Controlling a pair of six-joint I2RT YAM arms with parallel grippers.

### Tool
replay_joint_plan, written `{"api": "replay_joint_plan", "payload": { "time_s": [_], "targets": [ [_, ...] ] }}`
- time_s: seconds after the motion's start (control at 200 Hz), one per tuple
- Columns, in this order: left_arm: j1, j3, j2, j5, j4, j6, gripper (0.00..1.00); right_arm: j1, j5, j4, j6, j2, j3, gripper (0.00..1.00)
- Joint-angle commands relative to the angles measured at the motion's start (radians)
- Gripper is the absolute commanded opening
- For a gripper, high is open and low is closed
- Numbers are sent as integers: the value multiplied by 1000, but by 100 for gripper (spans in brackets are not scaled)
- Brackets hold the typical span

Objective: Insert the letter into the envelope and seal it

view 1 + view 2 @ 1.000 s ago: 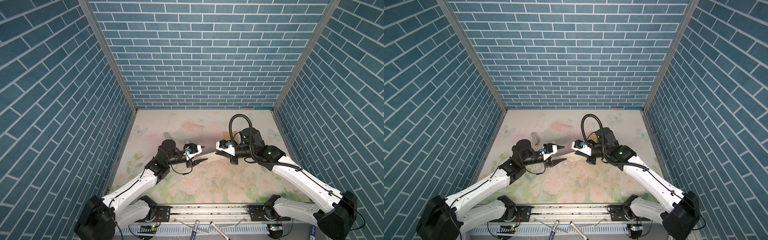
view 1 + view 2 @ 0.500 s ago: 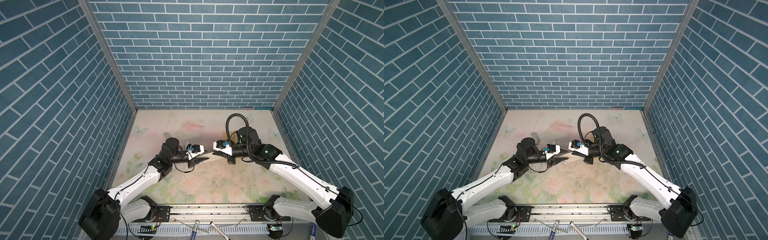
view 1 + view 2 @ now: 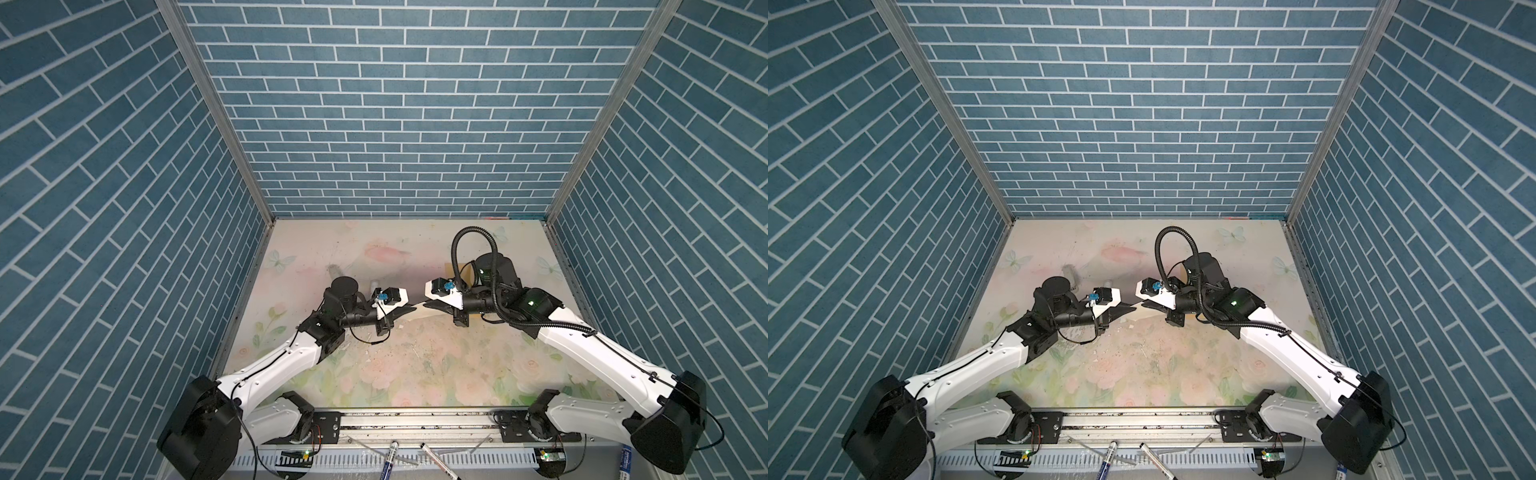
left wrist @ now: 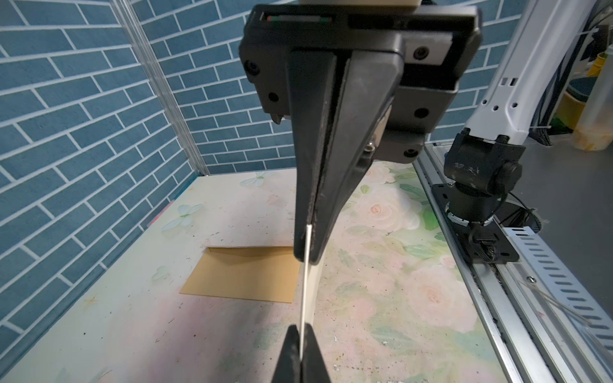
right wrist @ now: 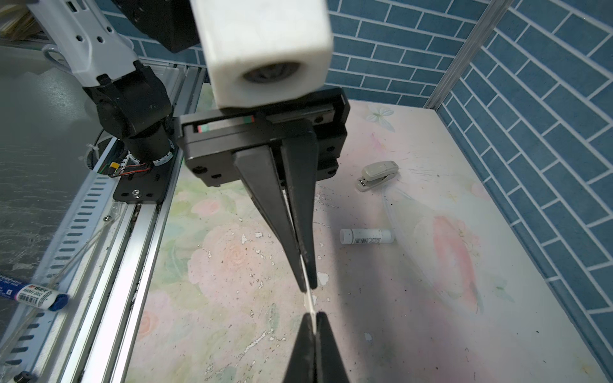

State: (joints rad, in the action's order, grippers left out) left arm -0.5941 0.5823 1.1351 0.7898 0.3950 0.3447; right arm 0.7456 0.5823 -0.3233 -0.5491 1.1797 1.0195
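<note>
Paper-carrying step: holds letter clamped in left hand and right hand; next probably means easing it into envelope.

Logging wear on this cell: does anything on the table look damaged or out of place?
Yes: the floral table mat is damaged, its print flaked into white chips and dark specks around its middle. A stapler and a white tube lie loose nearby.
</note>
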Motion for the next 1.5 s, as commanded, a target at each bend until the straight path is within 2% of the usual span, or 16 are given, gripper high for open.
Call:
{"api": "replay_joint_plan", "payload": {
  "time_s": [0.0, 0.245, 0.44, 0.47, 0.495, 0.575, 0.715, 0.88, 1.06, 1.11, 1.34, 1.495],
  "targets": [
    [-3, -37, -24, -56, 78, -62, 0, 5, -57, 73, 51, -35, -1, 14],
    [-4, -75, -59, -176, 106, -171, 0, 4, -286, 165, 153, -95, -86, 31],
    [-4, -117, -109, -378, 112, -259, 0, 3, -546, 240, 251, -125, -158, 43],
    [-3, -124, -117, -410, 115, -270, 0, 3, -581, 246, 267, -125, -164, 60],
    [-3, -130, -125, -437, 116, -280, 0, 1, -605, 244, 279, -123, -168, 69],
    [-3, -140, -144, -504, 113, -303, 0, -5, -675, 232, 320, -109, -170, 79],
    [-3, -131, -158, -570, 64, -342, 0, -48, -776, 226, 429, -60, -164, 80],
    [-3, -114, -151, -579, 20, -368, 0, -128, -856, 181, 548, 25, -133, 84],
    [-3, -119, -148, -622, 27, -434, 0, -206, -877, 130, 692, 138, -77, 85],
    [-3, -116, -145, -636, 18, -446, 0, -212, -881, 125, 707, 170, -63, 90],
    [-3, -111, -111, -611, 29, -472, 0, -219, -947, 43, 743, 320, 28, 90],
    [-3, -110, -101, -603, 36, -472, 0, -224, -1027, -21, 779, 421, 100, 82]
  ]
}}
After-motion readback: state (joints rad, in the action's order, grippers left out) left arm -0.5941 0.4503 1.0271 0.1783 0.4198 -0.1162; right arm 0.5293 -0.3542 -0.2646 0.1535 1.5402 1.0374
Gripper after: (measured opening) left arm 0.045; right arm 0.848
